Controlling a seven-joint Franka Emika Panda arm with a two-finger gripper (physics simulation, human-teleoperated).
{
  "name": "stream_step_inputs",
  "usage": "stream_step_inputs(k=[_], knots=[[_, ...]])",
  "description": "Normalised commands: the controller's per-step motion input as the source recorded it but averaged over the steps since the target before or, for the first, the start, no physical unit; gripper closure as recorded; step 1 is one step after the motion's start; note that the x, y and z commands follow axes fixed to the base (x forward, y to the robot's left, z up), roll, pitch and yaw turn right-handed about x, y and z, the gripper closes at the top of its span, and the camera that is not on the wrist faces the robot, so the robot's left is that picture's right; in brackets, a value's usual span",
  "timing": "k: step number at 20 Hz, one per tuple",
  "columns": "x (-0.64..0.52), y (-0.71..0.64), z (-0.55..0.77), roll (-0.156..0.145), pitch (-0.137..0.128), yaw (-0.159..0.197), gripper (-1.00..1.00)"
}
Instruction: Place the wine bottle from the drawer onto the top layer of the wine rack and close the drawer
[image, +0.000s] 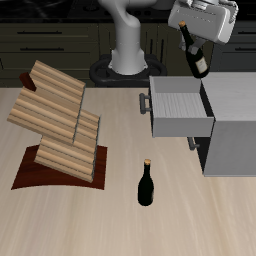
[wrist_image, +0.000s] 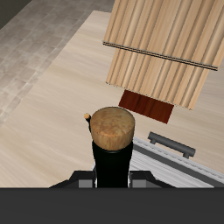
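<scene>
My gripper (image: 188, 30) is shut on the wine bottle (image: 196, 55), a near-black bottle that hangs tilted in the air above the back of the open drawer (image: 180, 103). In the wrist view its tan cork (wrist_image: 114, 127) fills the middle, with my gripper (wrist_image: 112, 181) closed around the dark glass below it. The drawer's dark bar handle (image: 145, 103) faces the wine rack (image: 55, 125). The rack's top layer (image: 58, 85) is the most tilted wooden tier, and no bottle lies on it. From the wrist, the rack (wrist_image: 162, 44) and the handle (wrist_image: 171, 143) show beyond the cork.
A second identical bottle (image: 146, 185) stands upright on the table near the front edge, between the rack and the grey cabinet (image: 232, 130). The rack's reddish-brown base board (image: 35, 175) juts out toward the front.
</scene>
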Motion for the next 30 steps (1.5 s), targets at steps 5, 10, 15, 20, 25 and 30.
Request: stream_step_inputs(k=[5,10,15,20,25,30], knots=[[0.19,-0.35,0.05,-0.094,-0.007,-0.05,1.0],[0.08,-0.42,0.02,-0.083,-0.003,-0.09,1.0],[0.02,-0.41,-0.01,-0.083,-0.005,-0.093,1.0],[0.02,-0.33,-0.03,-0.078,0.001,-0.064,1.0],[0.02,-0.34,-0.02,-0.076,0.009,-0.067,1.0],[0.0,-0.21,-0.02,-0.049,0.008,-0.037,1.0]])
